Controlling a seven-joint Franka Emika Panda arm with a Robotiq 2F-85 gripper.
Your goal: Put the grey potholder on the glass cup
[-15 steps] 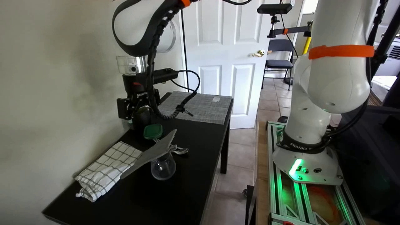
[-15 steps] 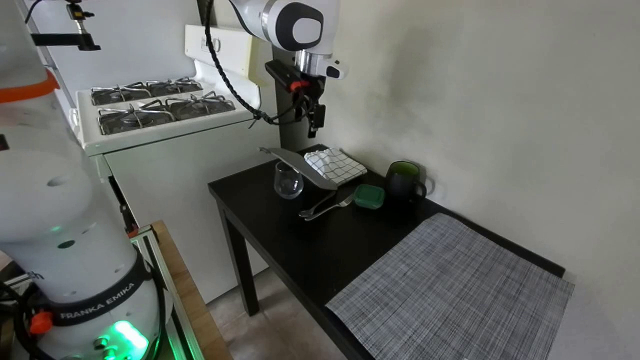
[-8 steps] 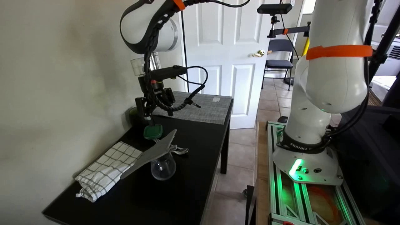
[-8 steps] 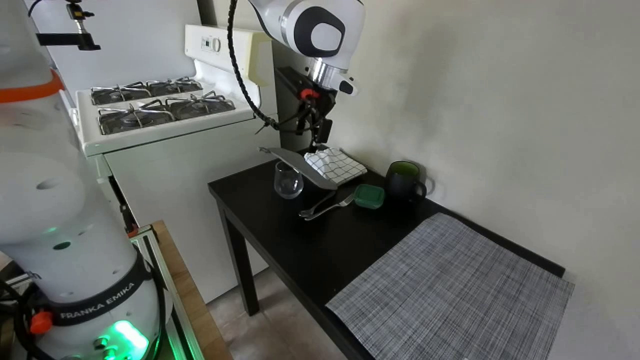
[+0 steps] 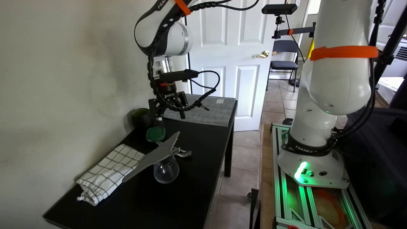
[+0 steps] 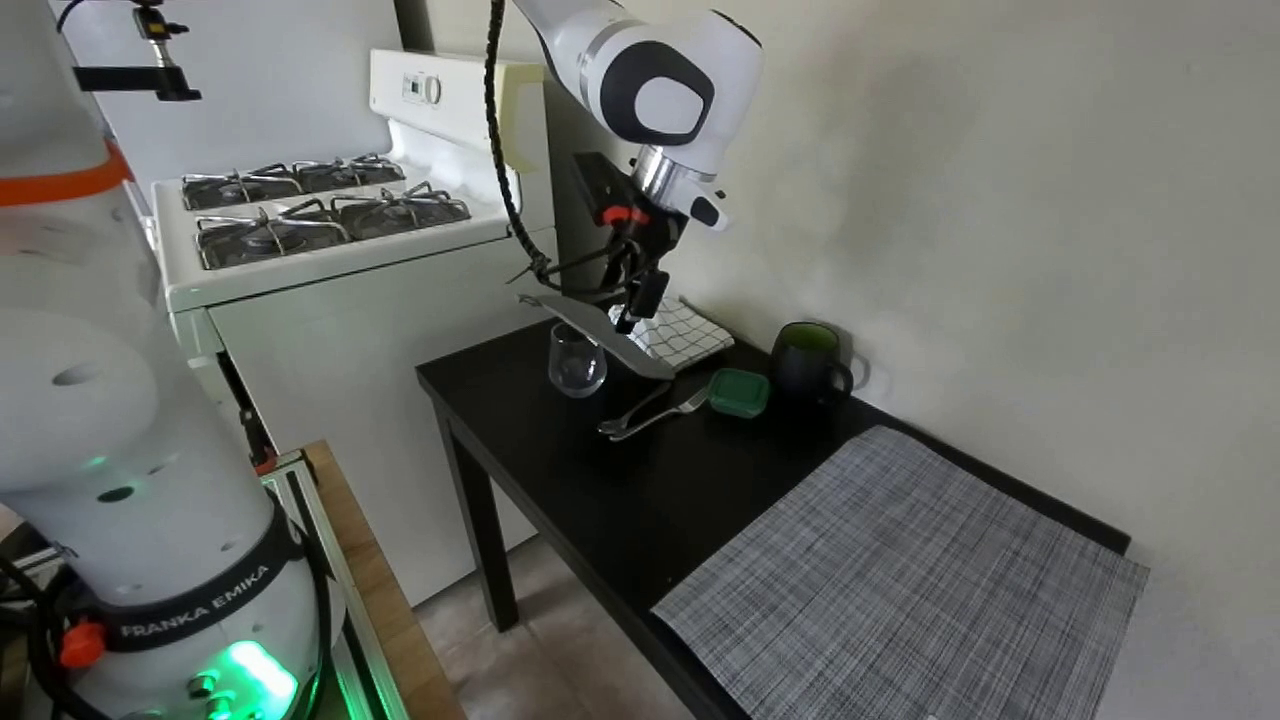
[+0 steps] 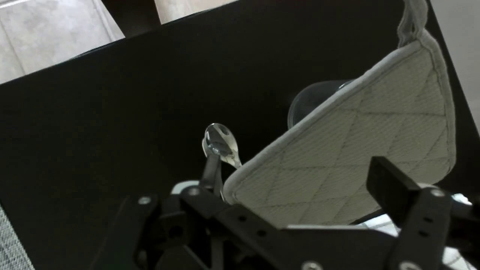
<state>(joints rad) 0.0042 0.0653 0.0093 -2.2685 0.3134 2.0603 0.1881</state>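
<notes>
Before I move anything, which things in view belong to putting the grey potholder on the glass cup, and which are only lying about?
Belong to the job:
glass cup
grey potholder, tilted, partly over the cup
pincer, open

Just lying about:
checked towel
dark mug
green box
cutlery
grey mat

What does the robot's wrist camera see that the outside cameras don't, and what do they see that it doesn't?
Only the wrist view: the crisscross stitching on the grey potholder.

Only the exterior views: the dark mug, and the green light glowing on the robot's base.

All share: the potholder partly hiding the glass cup, the checked towel, silver cutlery, at least a corner of the grey woven mat, the black table, and the open jaws.
</notes>
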